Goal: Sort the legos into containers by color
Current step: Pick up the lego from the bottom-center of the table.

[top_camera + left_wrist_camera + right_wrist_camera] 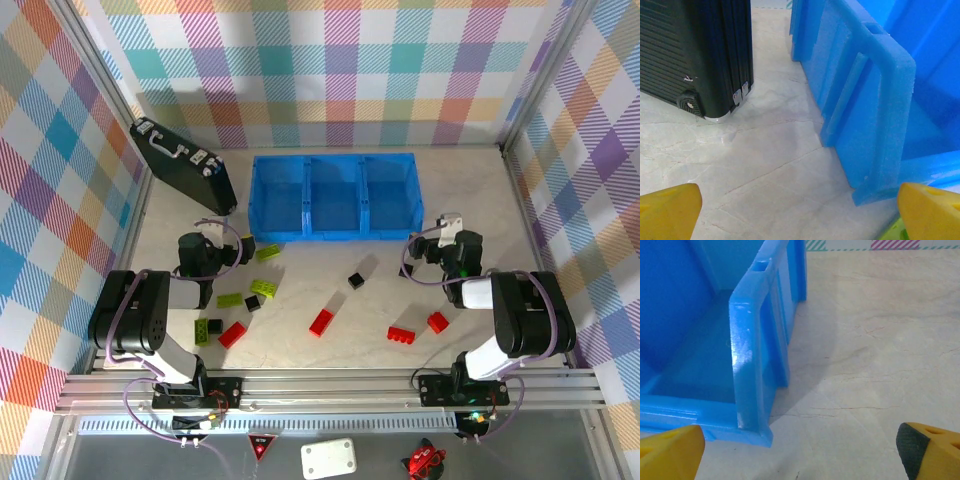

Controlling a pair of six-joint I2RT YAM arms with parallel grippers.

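Yellow fingertips (pixel 667 210) of the left claw (pixel 800 215) gape empty beside the blue tray (pixel 875 100); right claw (pixel 800 452) likewise wide, empty; legos (pixel 321 322) lie scattered on the bench (pixel 480 190)

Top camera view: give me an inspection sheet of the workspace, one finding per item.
Surface: pale stone-look table, no spills seen.
Job's things: red bricks, lime bricks and black bricks lie scattered in front of the blue tray; its three compartments look empty.
Clutter: black case left of the tray.
Grippers: left gripper and right gripper both open, holding nothing, near the tray's front corners.
Cables: purple cables loop beside each gripper.
Surroundings: checked walls on three sides.
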